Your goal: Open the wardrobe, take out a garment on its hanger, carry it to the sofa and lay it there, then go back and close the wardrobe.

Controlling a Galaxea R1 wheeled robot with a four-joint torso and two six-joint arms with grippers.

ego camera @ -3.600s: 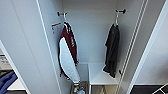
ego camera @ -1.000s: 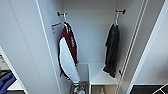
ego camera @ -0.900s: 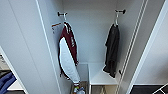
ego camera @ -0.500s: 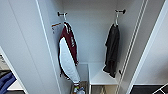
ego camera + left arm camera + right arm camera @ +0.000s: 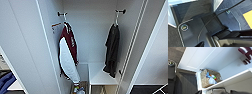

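Wardrobe stands open before us, black garment hanging on its pale hanger at the right beside a dark red garment; both tools are fully open.

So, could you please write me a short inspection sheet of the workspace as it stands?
Surface: white shelf low inside, bare.
Job's things: wardrobe open; black garment hangs on its pale hanger from a right-hand peg.
Clutter: dark red and white garment hanging left; wicker basket of colourful items at the bottom.
Grippers: both fully open.
Cables: thin black cable across the left wrist plate.
Surroundings: dark carpet.
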